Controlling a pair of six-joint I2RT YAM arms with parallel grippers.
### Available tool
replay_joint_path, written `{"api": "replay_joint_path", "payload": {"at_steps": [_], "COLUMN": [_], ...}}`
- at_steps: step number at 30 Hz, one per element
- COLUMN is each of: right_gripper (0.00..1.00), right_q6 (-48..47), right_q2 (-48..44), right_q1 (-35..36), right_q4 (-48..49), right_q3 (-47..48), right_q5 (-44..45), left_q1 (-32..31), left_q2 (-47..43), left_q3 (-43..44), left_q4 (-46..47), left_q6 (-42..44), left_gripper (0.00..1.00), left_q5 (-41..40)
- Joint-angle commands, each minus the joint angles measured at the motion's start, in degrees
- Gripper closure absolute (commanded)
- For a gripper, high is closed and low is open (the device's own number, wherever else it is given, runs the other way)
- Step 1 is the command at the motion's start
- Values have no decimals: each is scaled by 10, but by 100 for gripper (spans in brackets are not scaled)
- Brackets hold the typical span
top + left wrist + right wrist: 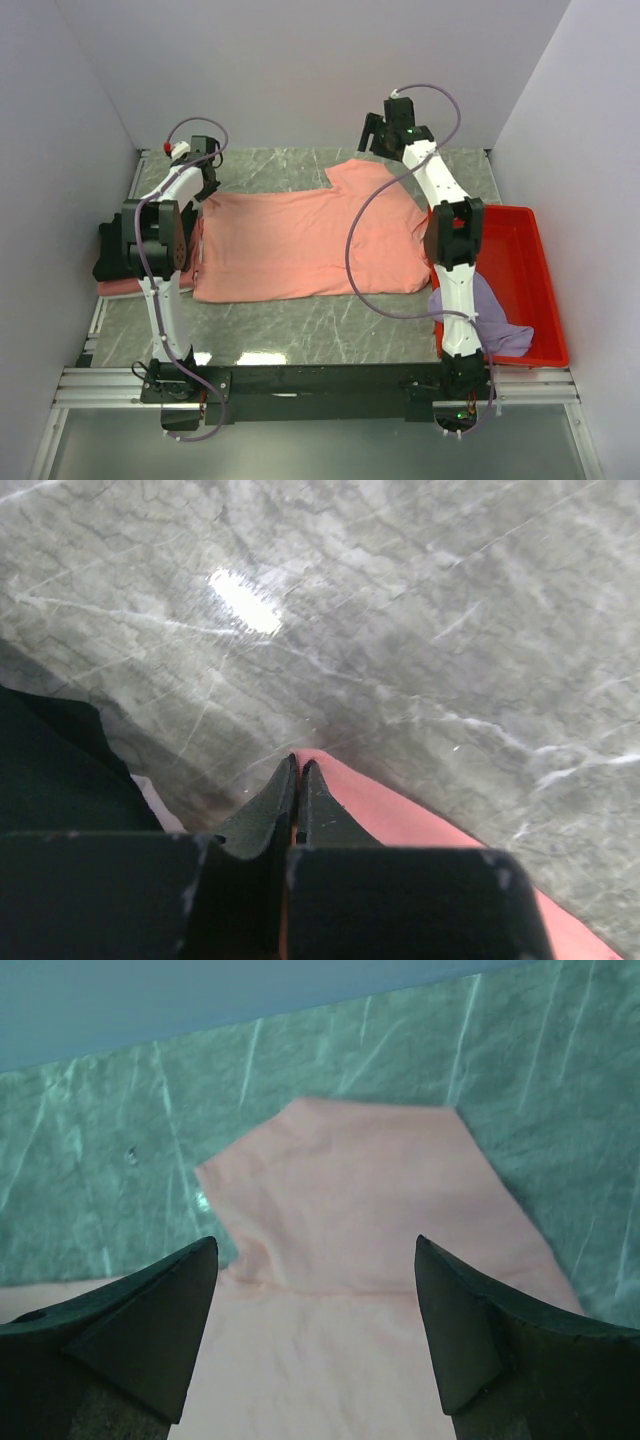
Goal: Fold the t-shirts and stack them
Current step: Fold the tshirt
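A salmon-pink t-shirt (300, 245) lies spread flat in the middle of the table. My left gripper (207, 188) is at its far left corner, and in the left wrist view the gripper (298, 767) is shut on the shirt's edge (400, 810). My right gripper (393, 140) hovers open above the far sleeve (358, 178). In the right wrist view the gripper (315, 1250) has wide jaws with the sleeve (350, 1180) flat below, untouched. A black shirt (108, 255) lies folded on a pink one (122, 287) at the left. A lavender shirt (492, 312) lies in the tray.
A red plastic tray (520, 250) stands at the right edge of the table, beside the right arm. Grey walls close in the back and both sides. The black cloth (50, 770) shows close to the left gripper in the left wrist view.
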Motion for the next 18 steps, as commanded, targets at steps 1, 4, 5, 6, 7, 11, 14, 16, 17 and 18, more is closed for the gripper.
{"api": "replay_joint_path", "payload": {"at_steps": [1, 4, 5, 6, 7, 11, 14, 16, 17, 18], "right_gripper": [14, 14, 14, 14, 14, 14, 14, 14, 14, 14], "right_q6": [-12, 3, 9, 11, 17, 26, 31, 34, 39, 41], "right_q2": [49, -5, -22, -36, -63, -98, -86, -86, -88, -93], "right_q1": [-13, -13, -14, -13, -14, -14, -14, -13, -13, -13], "right_q4": [-67, -22, -6, 9, 31, 69, 48, 42, 45, 52], "right_q3": [57, -60, -92, -120, -163, -239, -249, -269, -282, -308], "right_q5": [6, 7, 7, 8, 10, 25, 20, 19, 20, 19], "left_q1": [2, 2, 2, 2, 2, 2, 3, 2, 2, 2], "left_q2": [-37, -30, -26, -24, -18, -6, 10, 18, 19, 20], "left_q3": [-2, 4, 7, 9, 13, 15, 34, 43, 43, 41], "left_q4": [28, 28, 26, 25, 25, 33, 25, 19, 20, 24], "left_q6": [9, 7, 7, 8, 7, 6, 5, 4, 5, 6], "left_gripper": [99, 99, 99, 99, 99, 99, 99, 99, 99, 99], "left_q5": [13, 14, 13, 14, 13, 2, 1, 1, 3, 3]}}
